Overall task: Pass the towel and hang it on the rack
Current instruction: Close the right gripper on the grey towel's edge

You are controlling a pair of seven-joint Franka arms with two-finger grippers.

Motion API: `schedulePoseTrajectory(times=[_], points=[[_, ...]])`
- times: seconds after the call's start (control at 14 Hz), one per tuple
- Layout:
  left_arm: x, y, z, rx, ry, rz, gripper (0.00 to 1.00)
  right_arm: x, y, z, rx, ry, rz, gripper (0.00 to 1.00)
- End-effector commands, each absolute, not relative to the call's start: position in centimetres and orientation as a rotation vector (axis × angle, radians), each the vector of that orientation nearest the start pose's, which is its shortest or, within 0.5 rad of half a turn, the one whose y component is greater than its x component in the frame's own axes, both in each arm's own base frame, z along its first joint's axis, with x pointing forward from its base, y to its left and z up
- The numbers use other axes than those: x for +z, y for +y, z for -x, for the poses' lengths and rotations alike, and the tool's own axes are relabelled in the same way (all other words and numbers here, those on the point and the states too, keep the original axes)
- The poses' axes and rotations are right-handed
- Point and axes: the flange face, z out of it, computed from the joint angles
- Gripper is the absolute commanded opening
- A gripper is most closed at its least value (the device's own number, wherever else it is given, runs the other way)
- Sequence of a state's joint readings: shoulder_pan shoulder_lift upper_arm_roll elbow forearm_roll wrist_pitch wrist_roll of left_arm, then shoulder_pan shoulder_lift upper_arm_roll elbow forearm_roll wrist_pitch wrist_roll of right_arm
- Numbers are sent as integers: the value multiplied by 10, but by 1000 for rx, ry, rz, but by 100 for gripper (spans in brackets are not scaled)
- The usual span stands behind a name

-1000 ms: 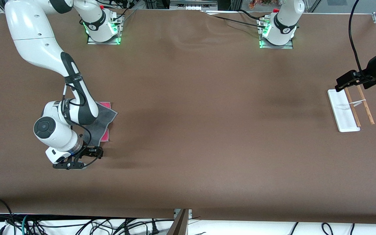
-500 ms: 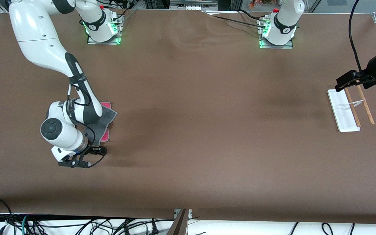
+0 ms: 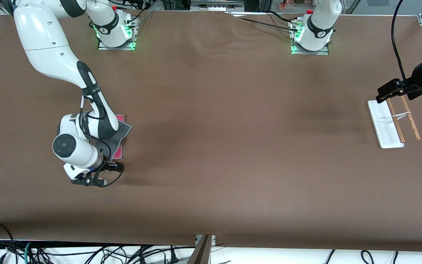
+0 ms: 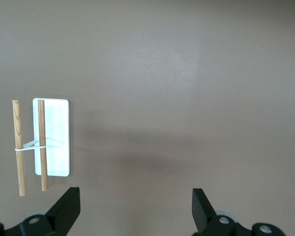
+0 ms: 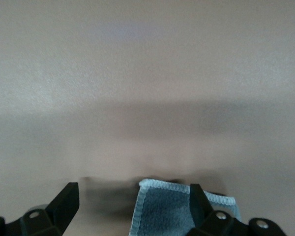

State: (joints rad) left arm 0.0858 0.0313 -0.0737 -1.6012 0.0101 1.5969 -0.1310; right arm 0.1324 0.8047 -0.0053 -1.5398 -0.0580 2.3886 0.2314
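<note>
Brown matte table (image 3: 233,146), flat, spanning the whole work area. Small soft rectangular towel (image 3: 117,137), dark grey upper face with bright pink underside showing at two corners and pale edging, lying flat on the table toward the right arm's end, partly hidden under the right arm's wrist; pale-edged grey corner (image 5: 179,209) visible between the finger tips in the right wrist view. Right gripper (image 3: 88,181), black two-finger type, low over the table just beside the towel's edge, fingers (image 5: 64,199) spread wide, nothing between them, no contact with the cloth discernible. Small rack (image 3: 392,124), flat white rectangular base with two thin parallel light-brown wooden rods joined by a white crosspiece, standing on the table toward the left arm's end, well apart from the towel; base and rods (image 4: 42,145) seen from above in the left wrist view. Left gripper (image 3: 388,91), waiting in the air over the rack's end, fingers (image 4: 66,209) spread wide, empty.
</note>
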Motion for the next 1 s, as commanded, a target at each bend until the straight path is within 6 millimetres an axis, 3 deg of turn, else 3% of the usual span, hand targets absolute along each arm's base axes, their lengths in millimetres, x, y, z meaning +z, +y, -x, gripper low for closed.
schedulePoseTrajectory(times=[0.0, 0.36, 0.71, 0.79, 0.93], points=[[600, 9, -560, 33, -195, 3102, 100, 185, 89, -702, -65, 111, 3190, 82], [600, 10, -560, 33, -198, 3101, 100, 188, 84, -700, -8, 123, 3200, 40], [600, 9, -560, 33, -195, 3102, 100, 207, 83, -704, -1, 128, 3202, 6], [600, 10, -560, 33, -198, 3101, 100, 208, 82, -704, 6, 122, 3205, 0], [600, 9, -560, 33, -195, 3102, 100, 213, 82, -704, -4, 120, 3204, 0]])
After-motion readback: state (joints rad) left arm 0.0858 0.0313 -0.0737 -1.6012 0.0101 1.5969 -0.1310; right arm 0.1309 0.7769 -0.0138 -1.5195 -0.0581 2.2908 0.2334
